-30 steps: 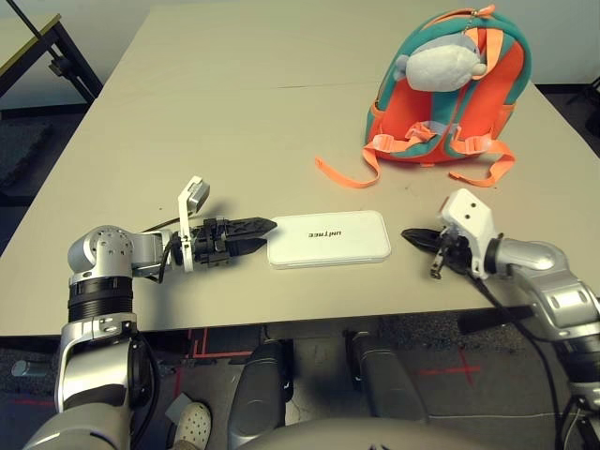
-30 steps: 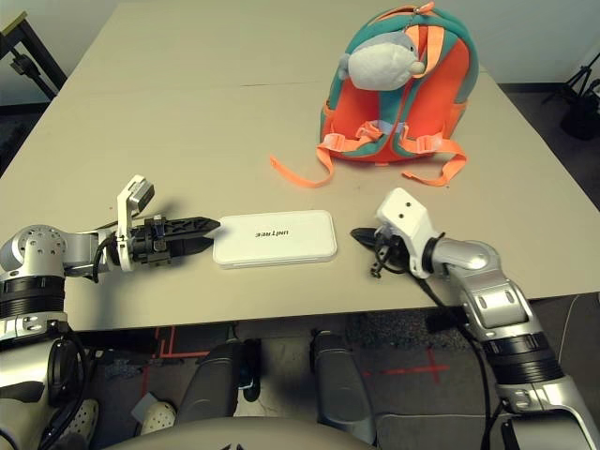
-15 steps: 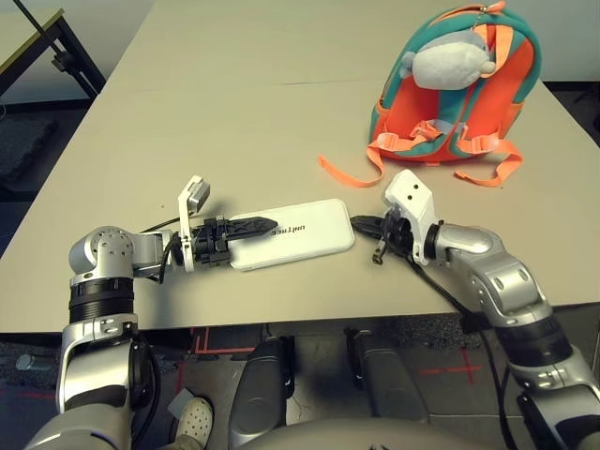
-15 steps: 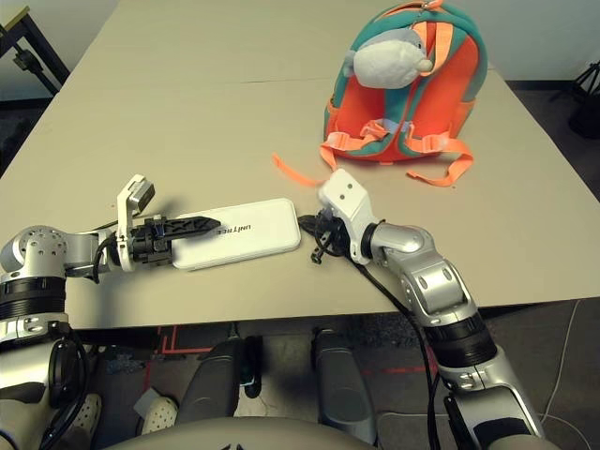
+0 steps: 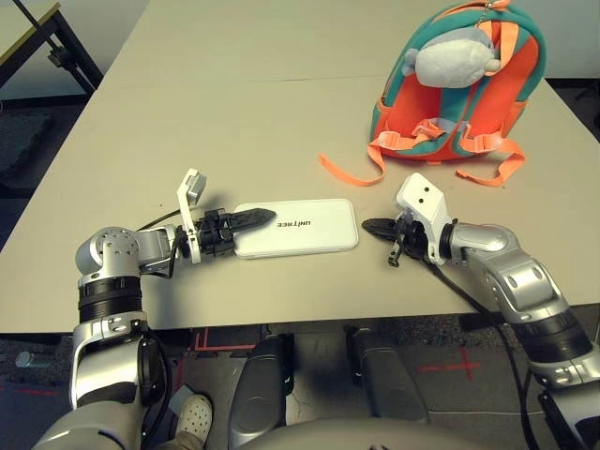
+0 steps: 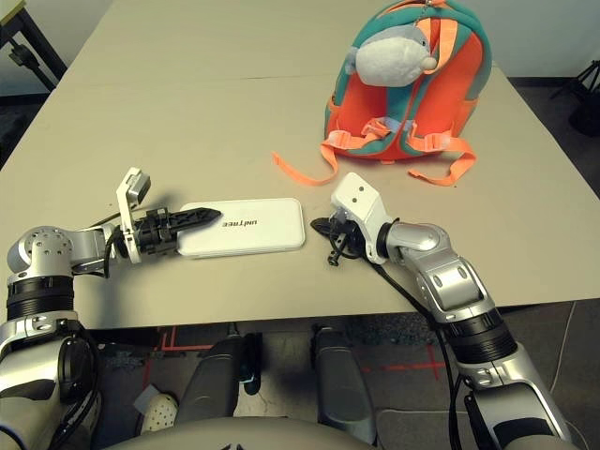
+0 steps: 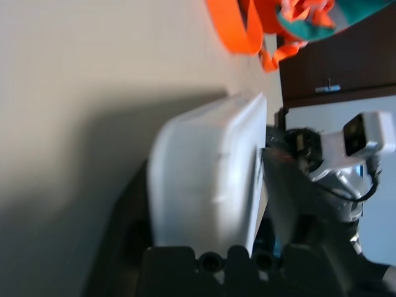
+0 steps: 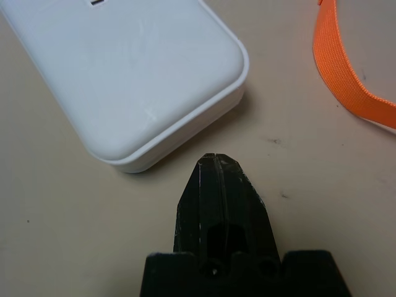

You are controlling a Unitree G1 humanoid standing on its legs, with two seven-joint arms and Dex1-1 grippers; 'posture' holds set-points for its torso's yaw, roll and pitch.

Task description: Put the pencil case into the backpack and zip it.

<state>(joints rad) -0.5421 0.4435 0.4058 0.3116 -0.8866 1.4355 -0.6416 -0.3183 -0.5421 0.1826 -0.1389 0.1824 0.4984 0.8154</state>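
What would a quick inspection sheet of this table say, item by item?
Surface: beige table, flat, with a seam across it.
Job's things: white pencil case lies flat near the front edge; orange and teal backpack stands at the far right, a plush toy hanging on it, straps trailing on the table.
Clutter: nothing seen.
Grippers: left end effector has its fingers over and under the pencil case's left end; right end effector is shut, just off the case's right end, not touching.
Cables: black cable runs along the right forearm.
Surroundings: dark floor, a black table frame at the far left.
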